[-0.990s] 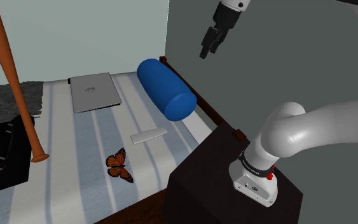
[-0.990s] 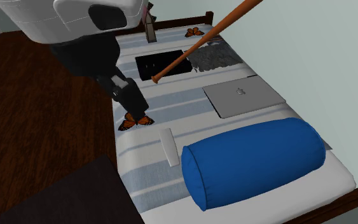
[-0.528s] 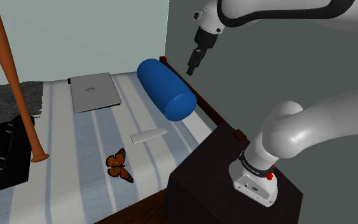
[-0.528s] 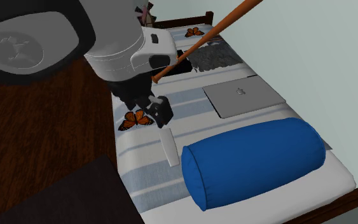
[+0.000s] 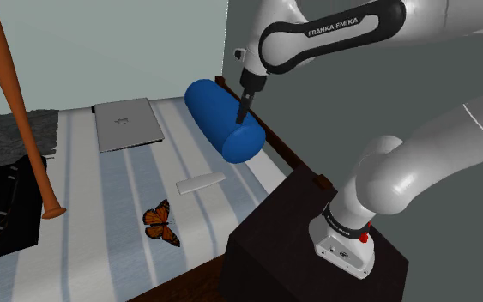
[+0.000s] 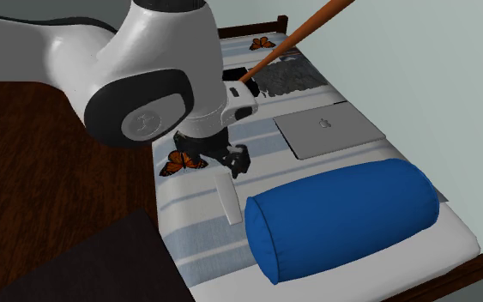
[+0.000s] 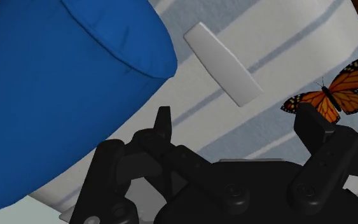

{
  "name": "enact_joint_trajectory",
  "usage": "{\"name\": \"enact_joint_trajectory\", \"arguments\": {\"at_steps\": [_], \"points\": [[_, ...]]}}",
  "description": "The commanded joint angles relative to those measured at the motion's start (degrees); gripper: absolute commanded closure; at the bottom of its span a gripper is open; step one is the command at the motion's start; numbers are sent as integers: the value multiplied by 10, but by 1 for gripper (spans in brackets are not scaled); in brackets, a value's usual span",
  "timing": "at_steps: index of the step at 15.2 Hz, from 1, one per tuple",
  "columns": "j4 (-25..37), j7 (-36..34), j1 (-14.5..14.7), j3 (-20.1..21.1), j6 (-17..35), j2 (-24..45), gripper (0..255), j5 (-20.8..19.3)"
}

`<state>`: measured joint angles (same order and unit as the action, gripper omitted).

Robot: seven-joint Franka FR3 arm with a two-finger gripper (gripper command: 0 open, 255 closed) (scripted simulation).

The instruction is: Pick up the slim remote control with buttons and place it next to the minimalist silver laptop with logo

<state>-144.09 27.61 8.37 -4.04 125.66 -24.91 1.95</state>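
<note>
Claw [image 7: 238, 126], spread wide, hovers over flat white remote [image 7: 222, 63] beside plump blue bolster [image 7: 56, 83].

The cloth bedcover [image 5: 102, 232] is striped white and pale blue, the slim flat remote [image 5: 201, 183] is drawn plain white, the cylindrical bolster [image 5: 218, 118] deep blue, the winged butterfly [image 5: 159, 223] orange veined with black.

remote [image 5: 201, 183]: slim, white, lying flat | laptop [image 5: 127, 124]: silver, closed, logo up, well apart
</note>
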Motion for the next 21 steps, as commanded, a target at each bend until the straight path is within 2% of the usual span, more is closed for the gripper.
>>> {"name": "enact_joint_trajectory", "arguments": {"at_steps": [1, 11, 16, 21], "points": [[-5, 29, 10, -3, 38, 39, 0, 1], [25, 169, 48, -2, 192, 251, 0, 21], [61, 233, 56, 13, 253, 362, 0, 27], [109, 282, 59, 30, 303, 472, 0, 15]]}}
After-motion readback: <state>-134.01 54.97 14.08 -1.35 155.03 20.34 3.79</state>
